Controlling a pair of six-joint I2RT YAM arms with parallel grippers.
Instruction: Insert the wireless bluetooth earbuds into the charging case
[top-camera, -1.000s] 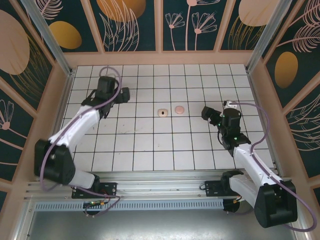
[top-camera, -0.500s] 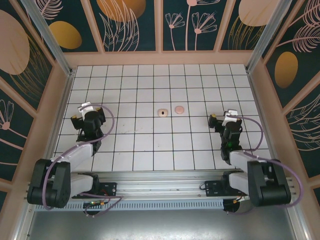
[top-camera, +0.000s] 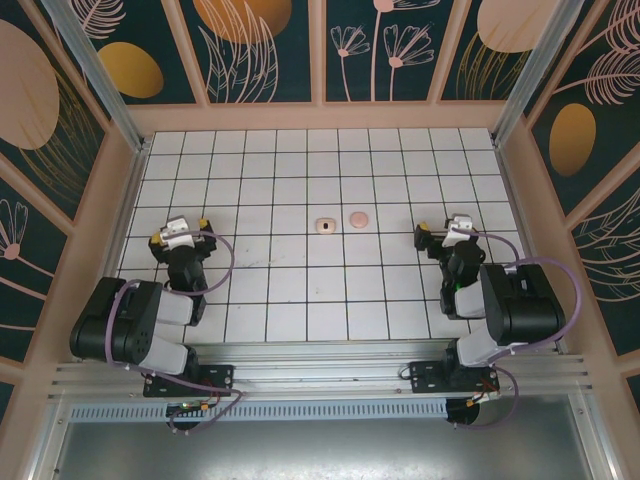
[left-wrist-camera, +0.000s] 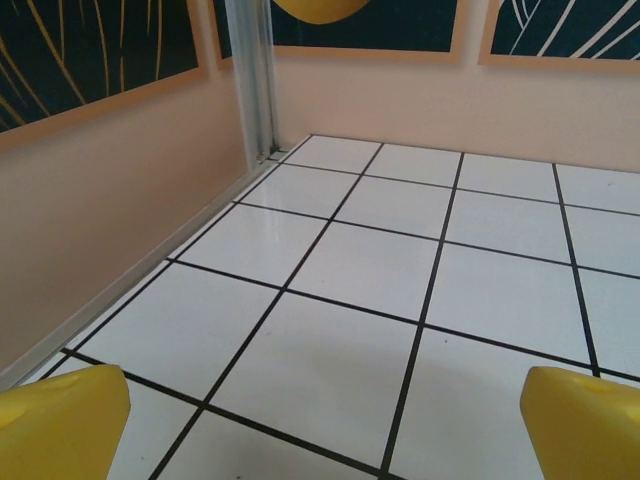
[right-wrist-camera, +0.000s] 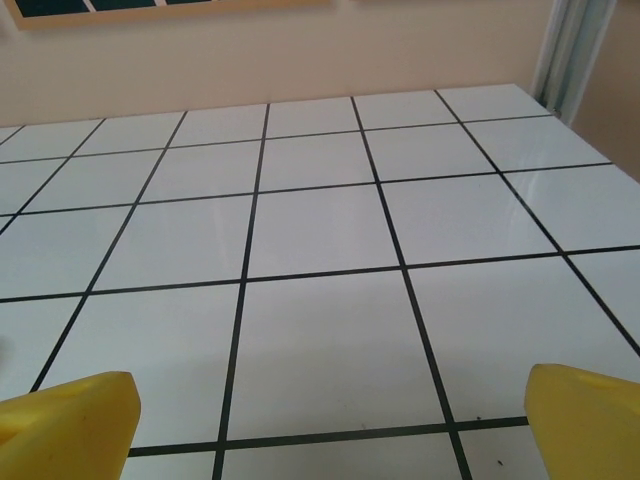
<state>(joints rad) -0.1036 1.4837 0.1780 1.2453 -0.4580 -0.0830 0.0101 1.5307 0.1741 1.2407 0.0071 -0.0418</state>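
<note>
The charging case (top-camera: 325, 225), a small pale-pink block with dark hollows on top, lies on the white tiled floor (top-camera: 300, 290) near the middle. The wireless bluetooth earbuds are out of view or too small to make out. My left gripper (top-camera: 180, 238) is folded back at the left, well away from the case. In the left wrist view it (left-wrist-camera: 325, 430) is open, its yellow fingertips (left-wrist-camera: 60, 420) wide apart over bare tile. My right gripper (top-camera: 447, 238) sits at the right, also apart from the case. It (right-wrist-camera: 330, 425) is open over bare tile.
A salmon-pink round disc (top-camera: 358, 217) lies just right of the case. Peach walls (top-camera: 320, 115) ring the tiled floor, with metal corner posts (left-wrist-camera: 250, 80). Both arm bases sit on the rail (top-camera: 320, 365) at the near edge.
Both arms have folded back toward the near edge. The left gripper came down and to the left; the right drew back slightly. The case and disc have not moved.
</note>
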